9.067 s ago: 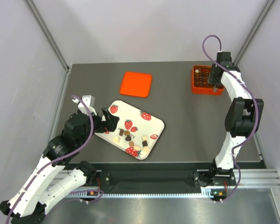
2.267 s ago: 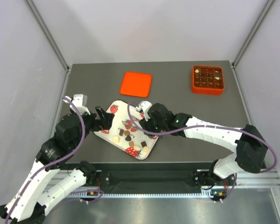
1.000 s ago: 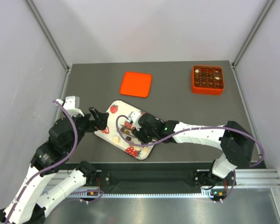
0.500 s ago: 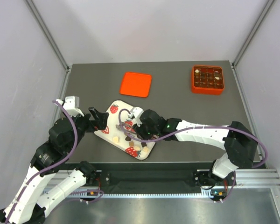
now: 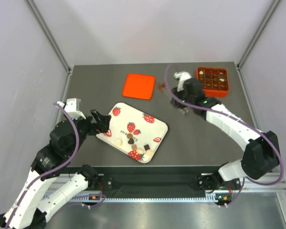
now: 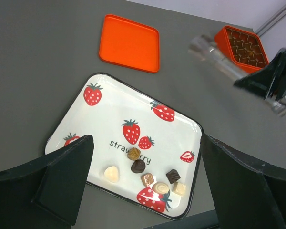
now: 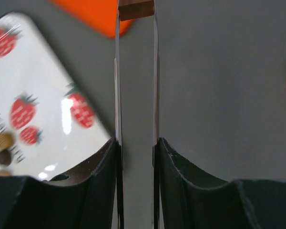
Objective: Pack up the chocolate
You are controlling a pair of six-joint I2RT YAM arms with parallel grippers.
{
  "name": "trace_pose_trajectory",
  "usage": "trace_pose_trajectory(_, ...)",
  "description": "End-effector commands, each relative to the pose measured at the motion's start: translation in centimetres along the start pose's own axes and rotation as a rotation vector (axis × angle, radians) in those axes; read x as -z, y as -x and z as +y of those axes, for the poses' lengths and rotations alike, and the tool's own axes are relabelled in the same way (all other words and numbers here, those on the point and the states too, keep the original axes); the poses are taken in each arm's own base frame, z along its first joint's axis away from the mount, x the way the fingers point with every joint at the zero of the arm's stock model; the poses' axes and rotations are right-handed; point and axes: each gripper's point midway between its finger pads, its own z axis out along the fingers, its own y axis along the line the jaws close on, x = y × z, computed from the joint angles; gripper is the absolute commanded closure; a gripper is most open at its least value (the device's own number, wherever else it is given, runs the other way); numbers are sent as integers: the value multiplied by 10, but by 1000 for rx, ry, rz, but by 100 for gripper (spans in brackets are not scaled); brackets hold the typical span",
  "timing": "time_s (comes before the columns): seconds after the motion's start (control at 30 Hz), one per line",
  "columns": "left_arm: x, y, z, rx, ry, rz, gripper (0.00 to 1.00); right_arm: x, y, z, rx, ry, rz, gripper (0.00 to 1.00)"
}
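R claw (image 7: 136, 15) is clamped on a brown square choc (image 7: 136, 8), pinched at the very tips of its thin fingers. From the top cam it's over the grey worktop (image 5: 205, 124), tips just beside the right edge of the orange lid (image 5: 139, 86), between the lid and the orange box (image 5: 212, 91). R wrist cam puts the piece over the lid's corner.

The box sits at the far-right of the worktop, lid off. Its grid cells hold chocs, mostly dark, w/ a pale one at the far left and one on the right side; can't tell which cells are empty.

L claw (image 6: 146, 138) is spread wide w/ nothing between the jaws, at the left end of the white strawberry tray (image 6: 109, 109) and facing across it.

The loose chocs (image 6: 138, 166) are on the tray, bunched twd its near edge: a cream one at left, a gold round and a dark one mid, then a brown square, a dark square and two cream pieces twd the right corner. All lie apart from both claws
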Motion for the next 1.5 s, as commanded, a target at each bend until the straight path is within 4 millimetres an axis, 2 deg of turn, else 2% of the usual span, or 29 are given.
trace_pose_trajectory(0.0, -1, 4, 0, 9, -2, -23, 2, 22, 39, -86, -122, -196, -83, 64)
trace_pose_trajectory(0.03, -2, 3, -1, 8, -3, -19, 2, 19, 38, -104, -155, -229, -68, 64)
trace_pose_trajectory(0.07, -2, 3, 0, 8, -1, -18, 2, 23, 34, -134, -216, -283, -57, 64)
trace_pose_trajectory(0.13, -3, 2, -2, 9, -7, -15, 2, 16, 29, -159, -273, -310, -30, 64)
trace_pose_trajectory(0.17, -4, 1, -2, 6, -5, -13, 2, 20, 25, -180, -320, -350, -23, 64)
trace_pose_trajectory(0.33, -4, 2, -2, 6, -2, -13, 2, 12, 19, -211, -386, -396, -5, 63)
trace_pose_trajectory(0.8, -8, -3, -1, 3, 1, 0, 2, 9, 13, -231, -388, -470, 26, 62)
trace_pose_trajectory(1.2, -5, -3, 4, 2, 19, -5, 2, -13, 12, -240, -389, -459, 55, 56)
trace_pose_trajectory(1.37, -6, -4, 3, 0, 17, 0, 2, -7, 21, -241, -375, -467, 41, 54)
trace_pose_trajectory(1.47, -8, -5, 1, 2, 12, 3, 2, 5, 35, -241, -364, -477, 15, 53)
